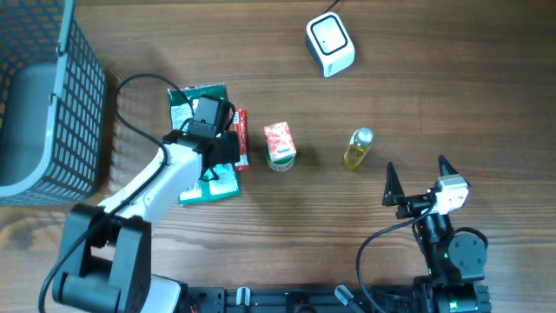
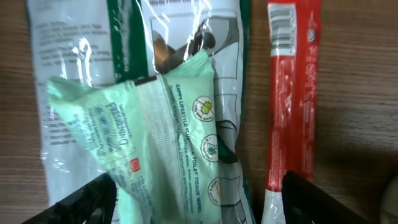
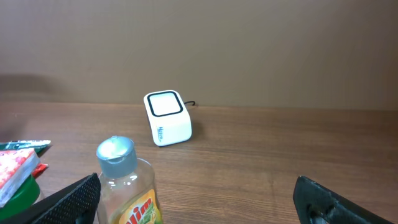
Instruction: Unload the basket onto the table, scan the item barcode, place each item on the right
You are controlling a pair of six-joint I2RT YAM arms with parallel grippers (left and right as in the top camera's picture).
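My left gripper (image 2: 199,208) is open and hangs low over a mint-green pack of toilet tissue wipes (image 2: 165,143), one dark finger on each side of it. The pack lies on a white-and-green bag (image 2: 74,56). To its right lies a red stick pack (image 2: 292,93) with a barcode near its top end. From overhead, the left gripper (image 1: 221,156) covers most of these packs (image 1: 208,187). The white scanner (image 1: 330,43) stands at the back of the table. My right gripper (image 1: 415,187) is open and holds nothing; it sits to the right of a yellow bottle (image 3: 127,186).
A small red-and-white carton (image 1: 279,145) stands between the red stick pack (image 1: 241,139) and the yellow bottle (image 1: 357,148). A grey mesh basket (image 1: 52,104) fills the left edge. The scanner (image 3: 166,117) faces the right wrist camera across bare wood.
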